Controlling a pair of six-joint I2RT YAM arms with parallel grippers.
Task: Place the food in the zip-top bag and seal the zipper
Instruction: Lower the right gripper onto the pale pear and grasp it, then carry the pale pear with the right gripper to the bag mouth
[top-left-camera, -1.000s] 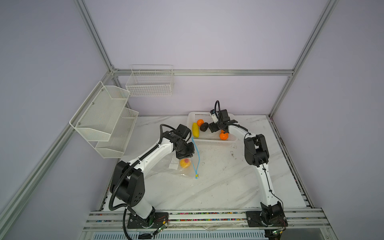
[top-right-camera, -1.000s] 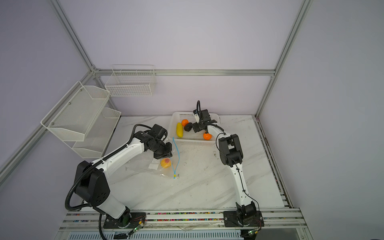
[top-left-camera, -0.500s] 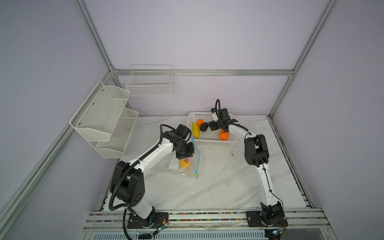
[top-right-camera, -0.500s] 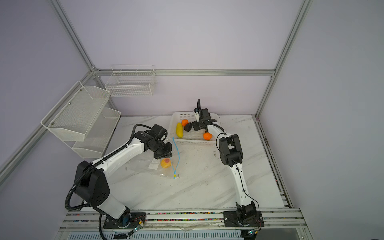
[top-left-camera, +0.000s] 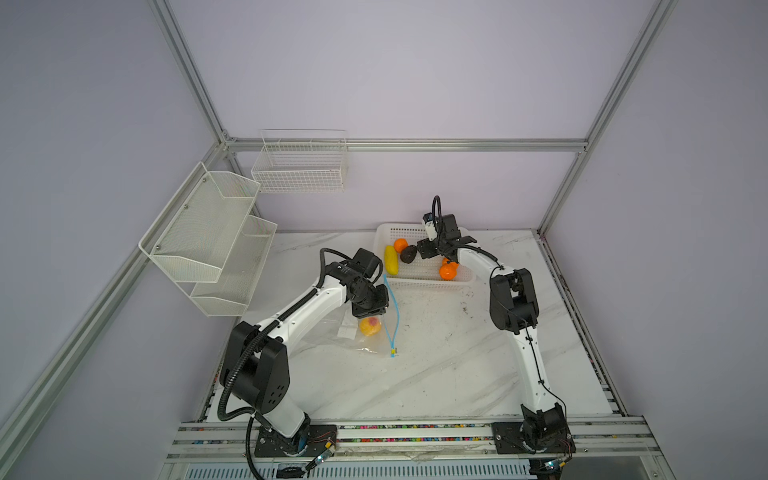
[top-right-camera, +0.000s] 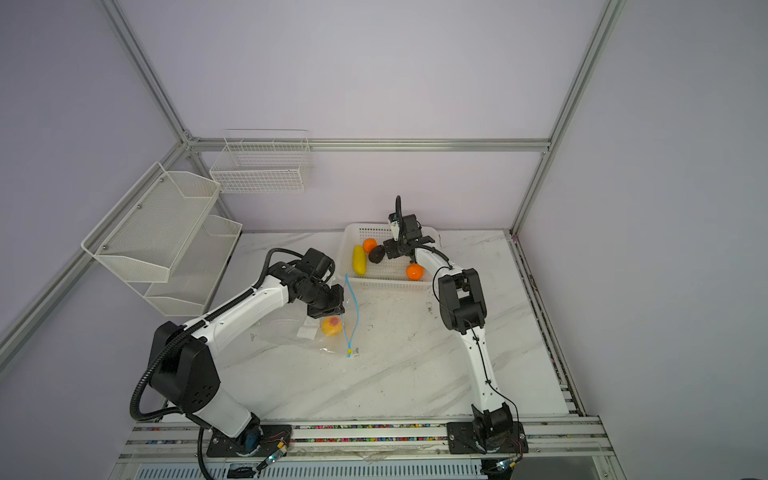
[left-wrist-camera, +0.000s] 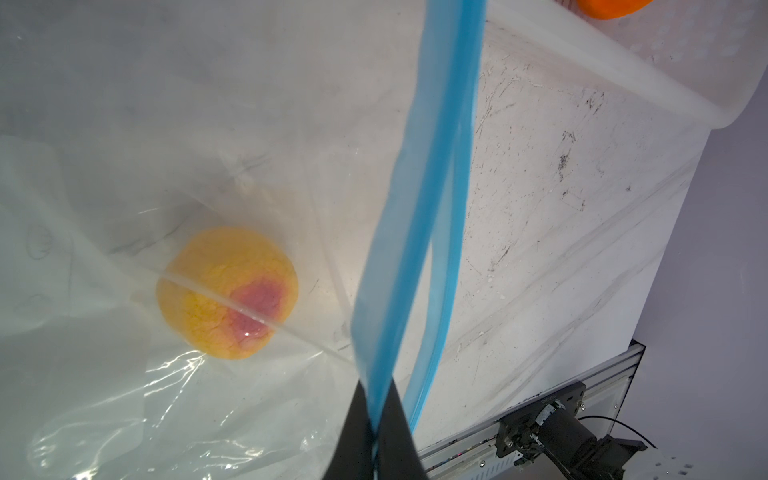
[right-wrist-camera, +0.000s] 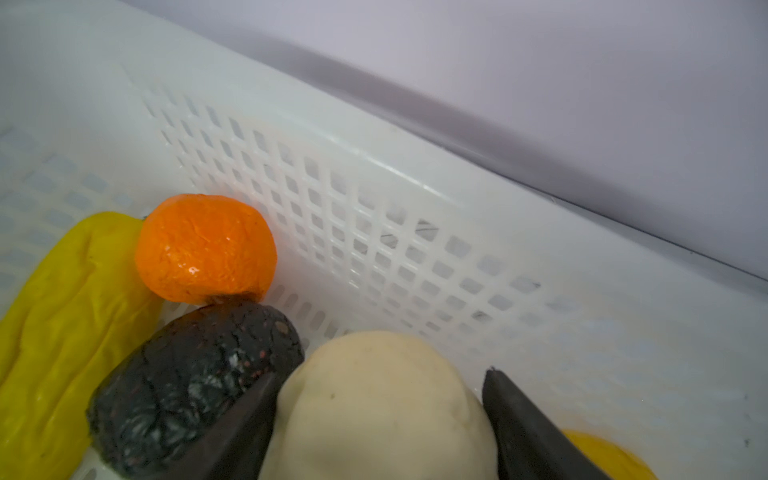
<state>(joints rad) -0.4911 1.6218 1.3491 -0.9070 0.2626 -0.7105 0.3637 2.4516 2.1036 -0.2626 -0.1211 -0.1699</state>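
The clear zip-top bag (top-left-camera: 328, 332) lies on the table with a yellow, red-blushed fruit (top-left-camera: 369, 326) (left-wrist-camera: 226, 293) inside. My left gripper (top-left-camera: 376, 309) (left-wrist-camera: 376, 390) is shut on the light-blue zipper (left-wrist-camera: 424, 208) and holds that edge up. The slider tab (top-left-camera: 392, 353) rests at the near end. My right gripper (right-wrist-camera: 382, 372) is down in the white basket (top-left-camera: 424, 284), its fingers pressed on both sides of a cream ball (right-wrist-camera: 374, 411). Beside it lie a black lump (right-wrist-camera: 187, 374), an orange ball (right-wrist-camera: 205, 247) and a long yellow piece (right-wrist-camera: 62, 332). The top views hide the cream ball.
Another orange ball (top-left-camera: 447, 271) sits near the basket's front wall, under my right forearm. A yellow fruit (right-wrist-camera: 598, 453) peeks out behind one right finger. White mesh shelves (top-left-camera: 208, 232) hang on the left wall and a wire basket (top-left-camera: 301, 166) on the back wall.
My right gripper's jaws have drawn in a little around the cream ball. The left arm has kept still with the zipper edge in its grip.
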